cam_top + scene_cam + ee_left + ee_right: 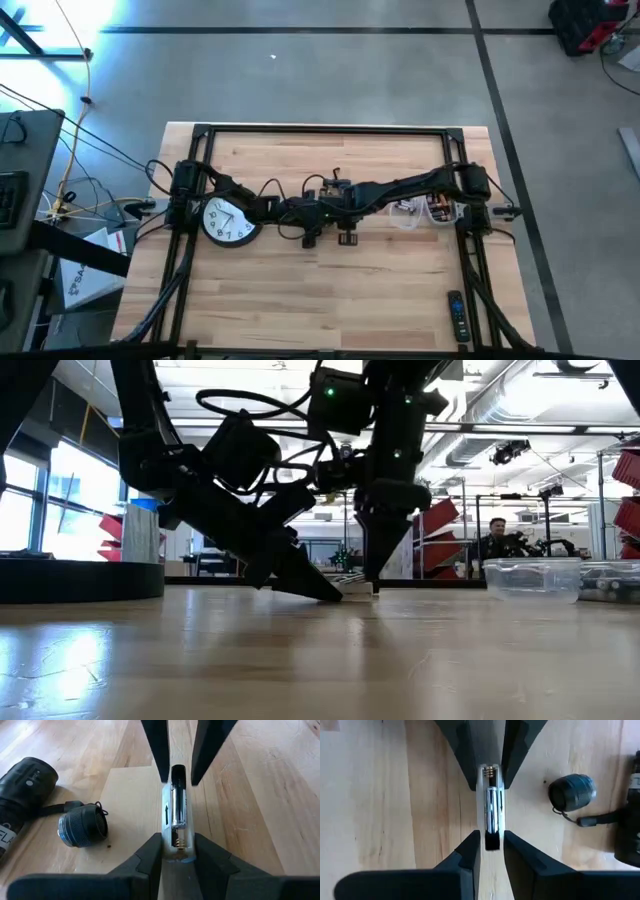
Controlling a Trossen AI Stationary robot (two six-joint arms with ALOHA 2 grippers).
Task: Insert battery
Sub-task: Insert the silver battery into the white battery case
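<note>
So the left gripper (176, 851) has its fingers pinched on the spring end of a little white battery holder (168, 832), and the right gripper (489, 846) is open around the opposite end of that same holder, at the dark end of the battery (493, 815). The two grippers face each other nose to nose near the middle of the table (330, 300). The battery is silver, lying lengthwise in the holder's slot, and you can see the coiled spring (180, 840) poking out just past its end on the left gripper's side. There's a black arrow printed on the holder beside the battery. Just off to one side lies a round flashlight cap (82, 825) with a cord running to the black flashlight body (22, 787). Farther out, a white wall clock (230, 221) sits under the left arm, clear plastic containers (425, 211) sit under the right arm, and a remote (456, 315) lies near the table's right front corner.
</note>
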